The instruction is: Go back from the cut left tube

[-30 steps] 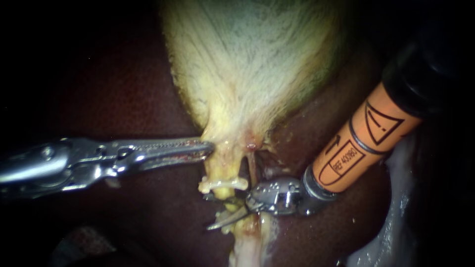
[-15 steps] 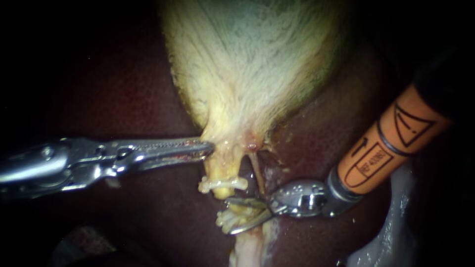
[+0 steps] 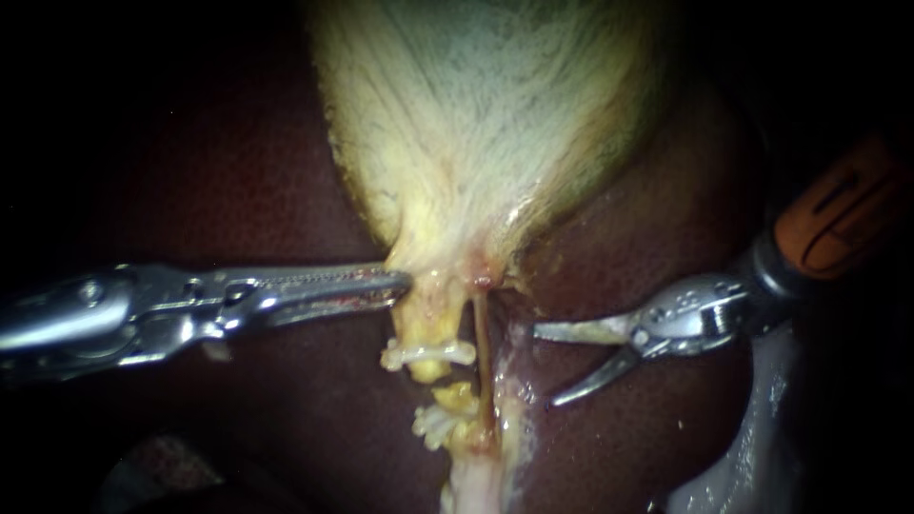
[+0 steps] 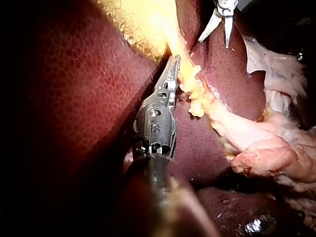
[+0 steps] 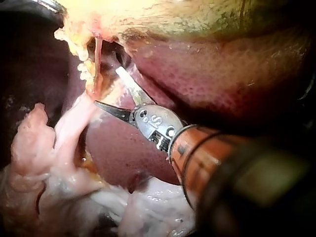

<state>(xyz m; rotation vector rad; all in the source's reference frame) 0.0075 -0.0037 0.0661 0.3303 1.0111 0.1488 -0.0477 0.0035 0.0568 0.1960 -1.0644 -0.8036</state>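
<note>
The left tube lies cut in two: an upper stump with a white clip (image 3: 428,354) across it, and a lower stump (image 3: 443,419), yellowish and frayed. A thin right tube (image 3: 481,347) runs whole beside them. My right instrument (image 3: 543,366) has curved blades standing open on the liver, clear to the right of both tubes. The right wrist view shows these blades (image 5: 107,86) apart, a short way from the thin tube (image 5: 97,54). My left instrument (image 3: 400,284) is shut on the neck of the gallbladder (image 3: 476,124), as the left wrist view (image 4: 174,64) also shows.
Dark red liver (image 3: 238,171) surrounds the gallbladder on both sides. Pale fatty tissue (image 3: 752,419) lies at the lower right, and more of it (image 5: 64,187) under the right instrument's shaft. My right instrument's blades (image 4: 213,43) show ahead of the left instrument.
My right instrument has drawn back to the right, away from the left tube, with its blades open. The tube's two stumps now stand apart. The left instrument has stayed put.
</note>
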